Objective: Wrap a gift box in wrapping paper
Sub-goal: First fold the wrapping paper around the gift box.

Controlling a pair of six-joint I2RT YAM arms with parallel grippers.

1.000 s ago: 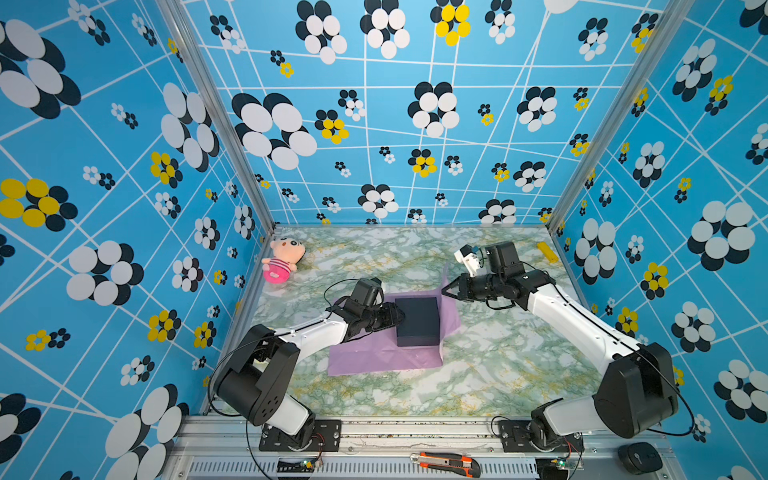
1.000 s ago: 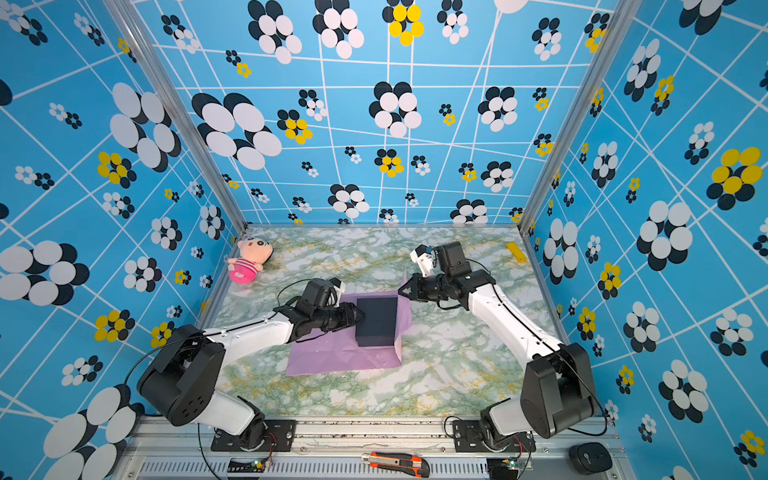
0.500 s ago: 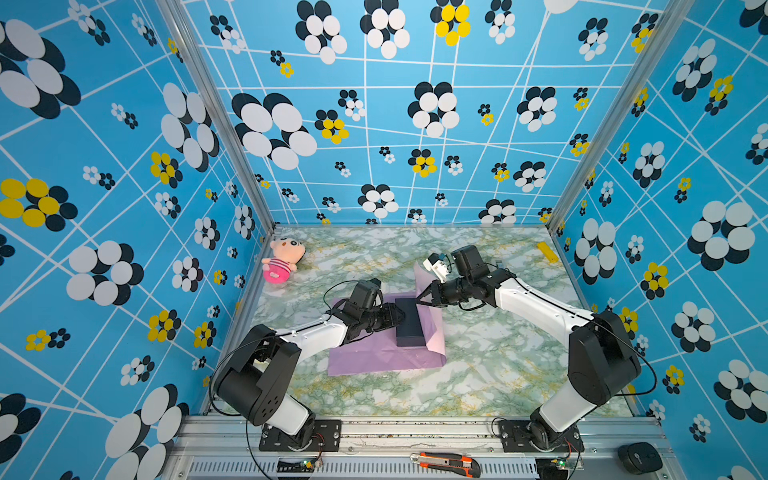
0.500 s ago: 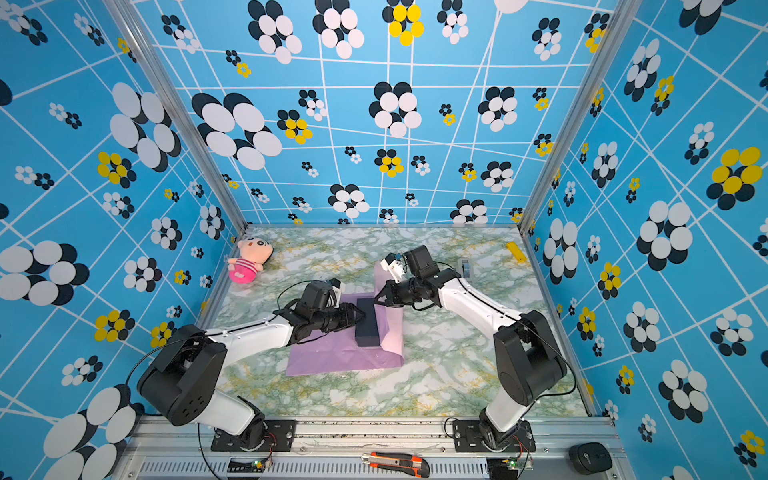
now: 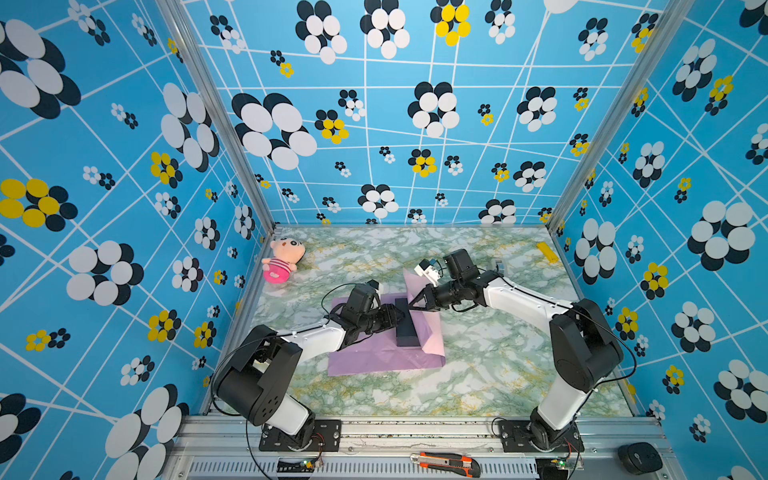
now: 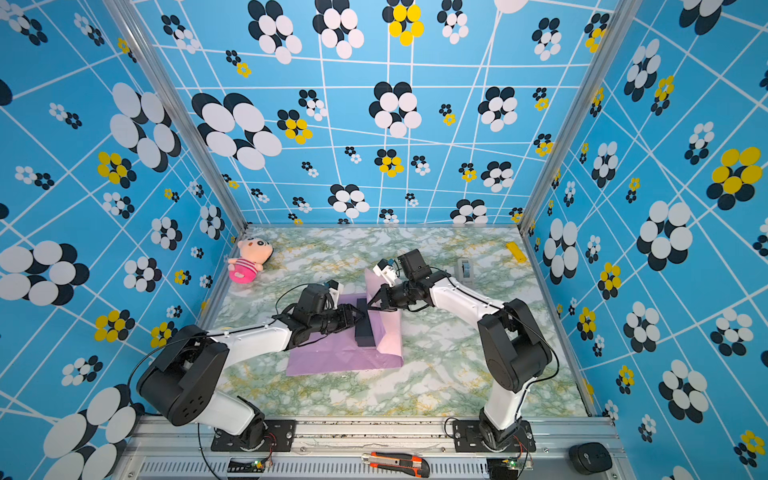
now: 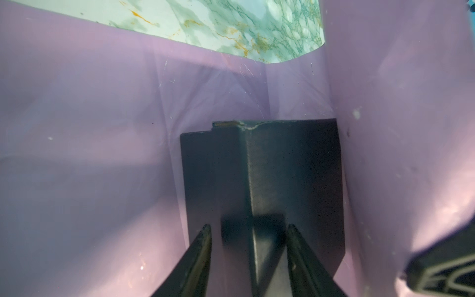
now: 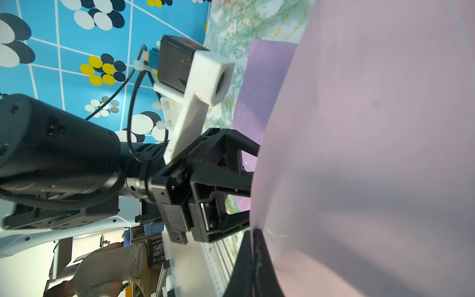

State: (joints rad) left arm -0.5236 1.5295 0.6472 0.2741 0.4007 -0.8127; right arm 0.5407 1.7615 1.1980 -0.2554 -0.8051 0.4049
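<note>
Gift box, matte black, mid-table on the lilac face of the wrapping paper, toward the sheet's right part. Probably placed so as to leave a short right flap and a long left one to meet over the top.

Right flap up off the table, pale pink underside turned outward, drawn leftward over the right part of the box's top, far corner highest. Pinched at its upper edge by the right gripper, jaws together on the paper. Shown in the right wrist view as two fingers closed, with the sheet's edge running between. Held high, most likely, to draw the flap taut while laying it leftward across the lid.

Left gripper in from the left, low over the lilac sheet, jaws apart. In the left wrist view, fingertips either side of a box edge. Cannot tell whether touching or just off. Likely there as a brace, to stop the box sliding left under the pull of the paper.

Outward: plush doll in the far left corner. Tape dispenser far right behind the right arm, well apart from the sheet, presumably wanted later for the seam. Utility knife on the near rail, off the table.
</note>
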